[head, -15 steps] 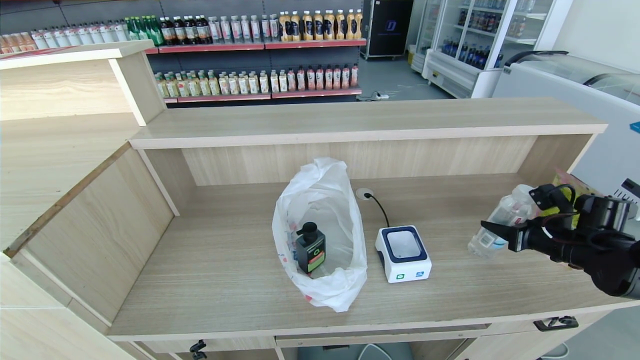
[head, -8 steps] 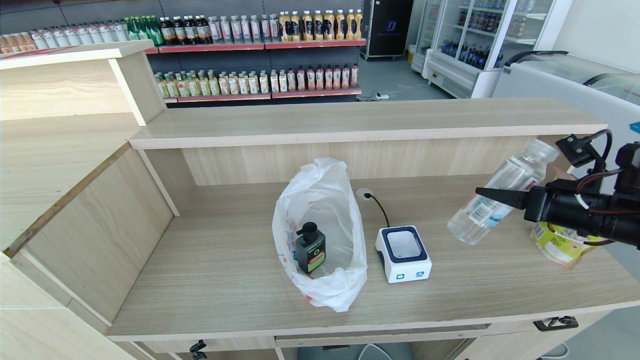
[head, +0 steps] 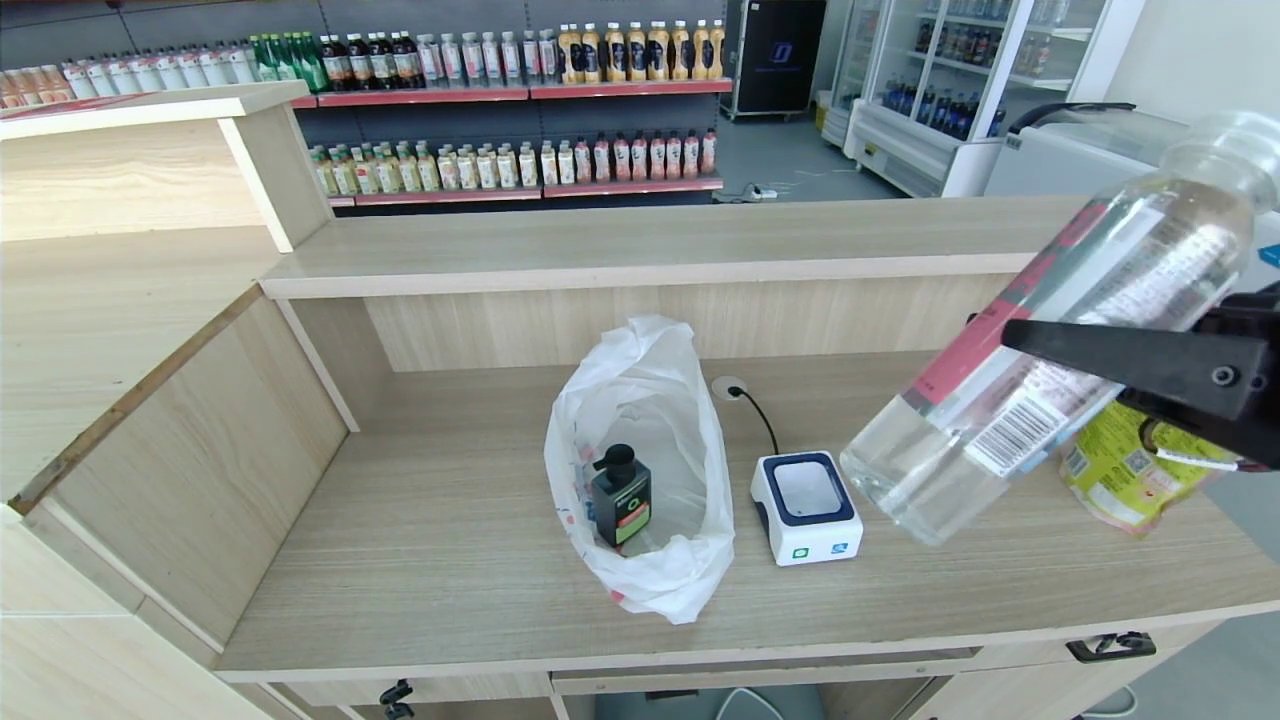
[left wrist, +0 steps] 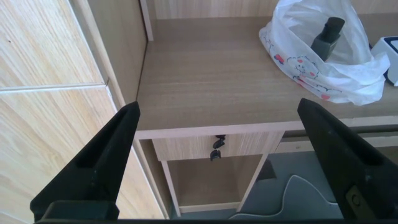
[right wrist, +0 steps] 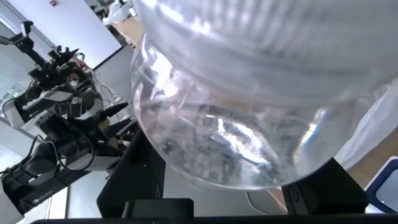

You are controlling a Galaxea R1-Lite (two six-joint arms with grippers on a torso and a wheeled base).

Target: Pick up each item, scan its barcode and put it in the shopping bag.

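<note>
- So, R gripper (head: 1040, 330) clamped on clear bottle (head: 1100, 270), held tilted above worktop (head: 450, 560), right of scanner (head: 806, 506).
- L gripper (left wrist: 217, 106) spread wide, nothing in it.

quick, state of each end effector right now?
Left end effector: open, holding nothing.
Right end effector: closed on the clear bottle.
</note>
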